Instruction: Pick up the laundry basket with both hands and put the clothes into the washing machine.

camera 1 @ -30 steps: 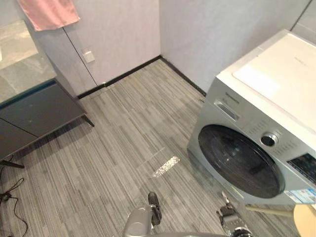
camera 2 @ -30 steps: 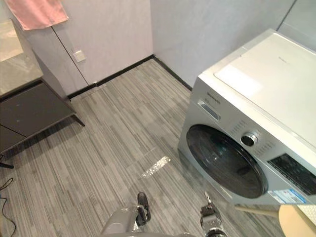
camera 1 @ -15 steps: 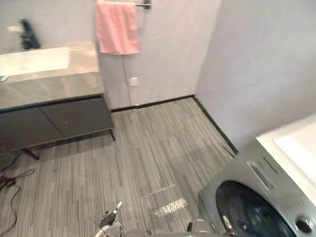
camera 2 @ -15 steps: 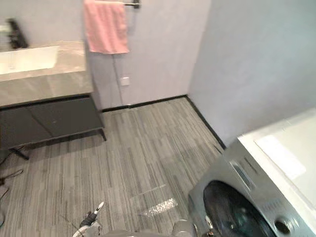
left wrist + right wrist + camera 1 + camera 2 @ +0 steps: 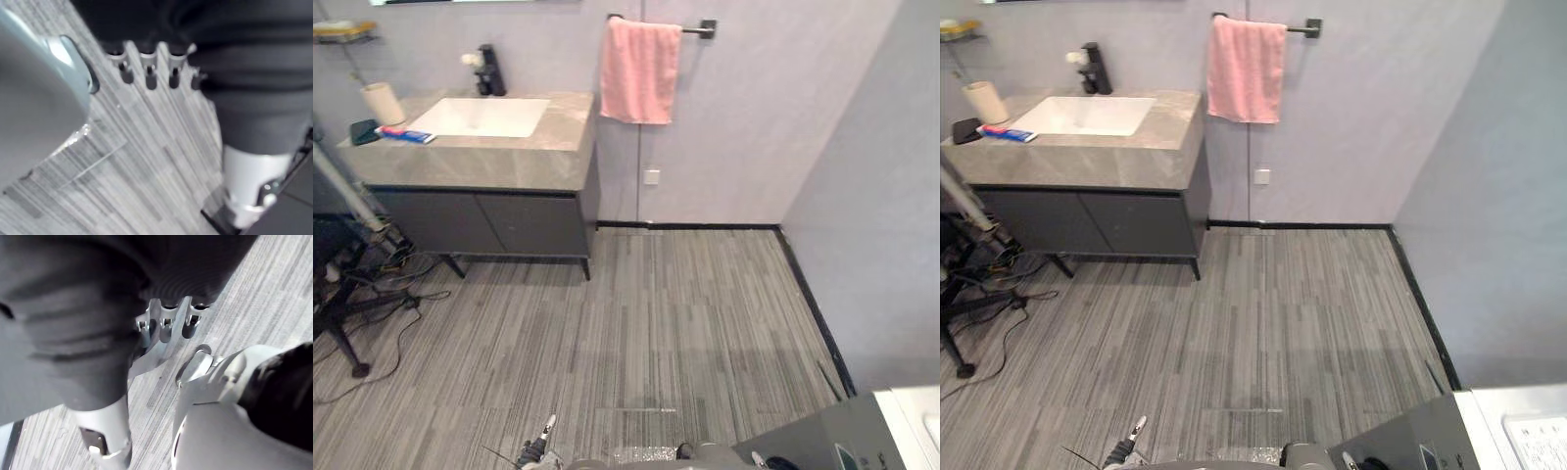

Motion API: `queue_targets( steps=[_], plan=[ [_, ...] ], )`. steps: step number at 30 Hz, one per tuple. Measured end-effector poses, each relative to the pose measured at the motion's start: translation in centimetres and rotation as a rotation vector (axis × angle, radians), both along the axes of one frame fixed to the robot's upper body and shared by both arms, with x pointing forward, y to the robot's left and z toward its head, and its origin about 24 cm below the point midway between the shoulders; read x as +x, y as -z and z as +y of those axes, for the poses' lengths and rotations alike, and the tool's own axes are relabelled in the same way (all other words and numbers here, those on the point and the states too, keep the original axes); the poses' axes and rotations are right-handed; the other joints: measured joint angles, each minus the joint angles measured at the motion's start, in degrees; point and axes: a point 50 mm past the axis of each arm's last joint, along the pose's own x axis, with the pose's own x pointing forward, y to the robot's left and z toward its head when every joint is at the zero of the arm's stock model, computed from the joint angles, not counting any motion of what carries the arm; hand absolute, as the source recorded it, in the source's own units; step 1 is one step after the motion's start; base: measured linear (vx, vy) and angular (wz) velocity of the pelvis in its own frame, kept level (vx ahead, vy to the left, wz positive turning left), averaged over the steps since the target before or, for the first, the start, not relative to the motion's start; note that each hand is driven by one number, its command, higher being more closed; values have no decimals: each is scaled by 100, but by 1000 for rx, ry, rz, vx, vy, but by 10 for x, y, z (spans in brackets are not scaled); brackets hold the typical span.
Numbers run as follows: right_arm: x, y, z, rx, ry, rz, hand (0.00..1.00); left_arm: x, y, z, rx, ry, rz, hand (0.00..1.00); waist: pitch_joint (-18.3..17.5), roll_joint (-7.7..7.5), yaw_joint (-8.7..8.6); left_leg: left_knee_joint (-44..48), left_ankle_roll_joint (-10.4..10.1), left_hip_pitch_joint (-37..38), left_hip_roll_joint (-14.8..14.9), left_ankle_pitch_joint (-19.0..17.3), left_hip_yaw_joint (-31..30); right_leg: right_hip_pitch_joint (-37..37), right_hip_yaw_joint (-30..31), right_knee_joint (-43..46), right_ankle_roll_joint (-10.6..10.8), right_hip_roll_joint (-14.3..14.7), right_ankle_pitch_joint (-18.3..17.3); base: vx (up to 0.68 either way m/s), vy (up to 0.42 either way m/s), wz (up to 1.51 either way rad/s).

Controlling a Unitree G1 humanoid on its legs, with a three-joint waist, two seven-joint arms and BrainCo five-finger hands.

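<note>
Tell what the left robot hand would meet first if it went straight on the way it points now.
Probably the striped grey floor: the left robot hand points its straight fingers at it, and nothing shows between, though depth is unclear.

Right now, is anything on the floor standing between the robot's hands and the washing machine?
Nothing visible does. The washing machine is close at the lower right, next to the right hand; the left hand hangs open over the floor. The vanity stands well away on the left.
</note>
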Motion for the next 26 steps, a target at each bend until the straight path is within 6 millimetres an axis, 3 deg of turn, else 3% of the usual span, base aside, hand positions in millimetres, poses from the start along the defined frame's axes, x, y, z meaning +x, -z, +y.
queue_targets(
  steps=[3,5,7,10,14,20,26],
  plan=[
    [15,-3,-2,-46,24,-48,0,-5,0,1,2,-14,12,0,20,25,-5,844,-9,-564,161,12,407,73,-299,9,9,-93,-8,-49,64,63],
    [27,-6,-1,-56,87,-99,0,-7,0,3,10,-6,20,0,14,-9,-1,516,43,-466,369,17,1188,235,-480,-185,21,-223,99,-69,90,56],
    [40,-8,1,-47,153,-139,0,-8,0,3,16,12,27,0,-2,-27,52,-283,306,-200,265,133,1694,286,-506,-518,132,-343,279,-113,91,28],
    [46,-7,7,-19,183,-138,0,-10,1,10,50,140,69,0,-142,-180,-10,-1548,338,169,-234,786,1685,519,-376,-1379,163,-494,784,-25,44,13],
    [36,-4,0,-23,175,-92,0,-7,3,1,48,290,95,0,-239,-102,-19,-2581,366,621,-509,1276,1745,592,-323,-1629,200,-584,954,4,13,2],
    [21,-1,-5,-12,165,-24,0,-4,4,0,48,375,101,0,-257,-79,-25,-2837,375,826,-534,1330,1876,718,-212,-1903,246,-497,1097,46,12,-13],
    [26,-1,-2,5,155,-45,0,-2,3,3,56,398,103,0,-272,-114,-23,-2950,385,997,-546,1347,1893,829,-210,-2017,250,-467,1099,54,5,-2]
  ],
)
